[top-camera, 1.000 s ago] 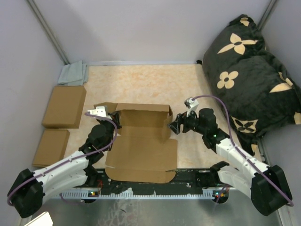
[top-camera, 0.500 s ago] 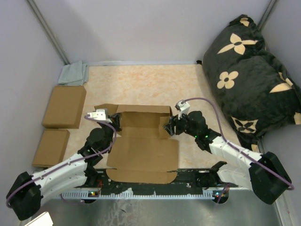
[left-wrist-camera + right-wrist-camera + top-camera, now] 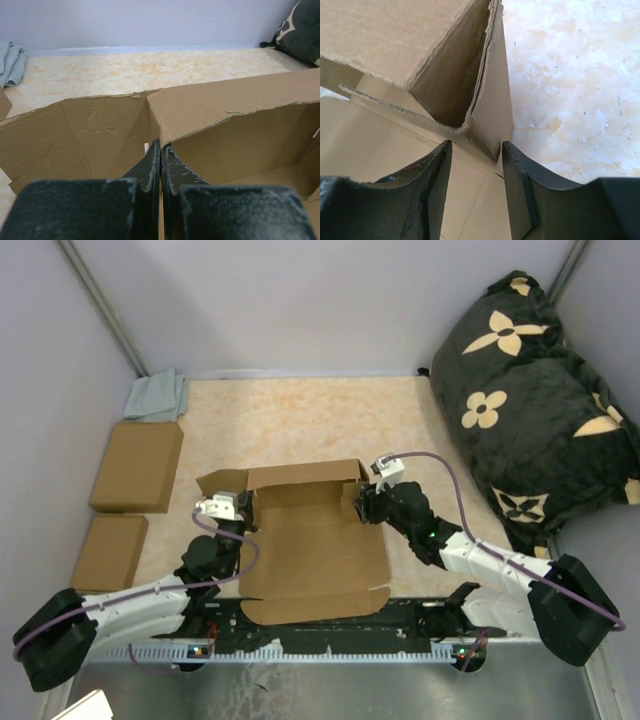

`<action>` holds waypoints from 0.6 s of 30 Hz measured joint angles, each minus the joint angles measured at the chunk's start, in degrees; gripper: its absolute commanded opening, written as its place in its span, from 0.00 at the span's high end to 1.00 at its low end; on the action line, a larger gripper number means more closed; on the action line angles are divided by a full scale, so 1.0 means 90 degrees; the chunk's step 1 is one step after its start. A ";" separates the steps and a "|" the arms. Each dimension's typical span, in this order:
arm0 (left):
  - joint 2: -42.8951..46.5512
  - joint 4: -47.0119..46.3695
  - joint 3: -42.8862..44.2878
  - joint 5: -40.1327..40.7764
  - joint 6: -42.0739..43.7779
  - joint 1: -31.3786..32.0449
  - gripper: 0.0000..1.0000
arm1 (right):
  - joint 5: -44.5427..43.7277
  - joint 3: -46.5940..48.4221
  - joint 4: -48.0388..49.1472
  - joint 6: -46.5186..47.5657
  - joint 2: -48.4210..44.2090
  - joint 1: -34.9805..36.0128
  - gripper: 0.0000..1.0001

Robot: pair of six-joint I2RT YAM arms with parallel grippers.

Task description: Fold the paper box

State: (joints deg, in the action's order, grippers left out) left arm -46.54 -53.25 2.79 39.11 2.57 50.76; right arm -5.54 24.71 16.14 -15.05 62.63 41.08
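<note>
On the bench (image 3: 300,420), toward its near edge, the paper box (image 3: 310,560) looks about half formed: back wall standing, both back corner flaps raised, wide front panel flat and untucked. The right tool (image 3: 476,144) is spread astride the right back corner; the left tool (image 3: 160,150) is pressed together at the left corner, though whether card is nipped there is hidden from view.

The left arm (image 3: 130,602) and right arm (image 3: 490,565) have white link shells and bulky black joints. A purple cable (image 3: 450,472) loops off each small white wrist camera (image 3: 385,466). A green light (image 3: 432,533) glows at 5 o'clock from the right one. The black fingers (image 3: 150,172) are scuffed white.
</note>
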 measured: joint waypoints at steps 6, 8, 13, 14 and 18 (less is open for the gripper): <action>-0.0794 -0.1129 -0.0100 0.0114 0.0418 0.0041 1.00 | -0.0143 -0.0092 0.0277 -0.0017 0.0000 0.0002 0.53; -0.1001 -0.1358 -0.0100 0.0112 0.0495 0.0041 1.00 | -0.0163 -0.0158 0.0430 -0.0005 0.0002 0.0002 0.53; -0.1348 -0.1732 -0.0080 0.0104 0.0610 0.0058 1.00 | -0.0170 -0.0209 0.0760 0.0114 0.0131 0.0002 0.66; -0.1382 -0.1770 -0.0078 0.0104 0.0644 0.0070 1.00 | -0.0182 -0.0209 0.0833 0.0129 0.0197 0.0005 0.71; -0.1382 -0.1807 -0.0075 0.0117 0.0724 0.0126 1.00 | -0.0347 -0.0206 0.0930 0.0151 0.0376 0.0005 0.85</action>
State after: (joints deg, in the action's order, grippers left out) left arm -58.98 -69.52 2.11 40.16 9.08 51.90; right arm -8.67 22.85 24.51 -13.69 66.02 41.12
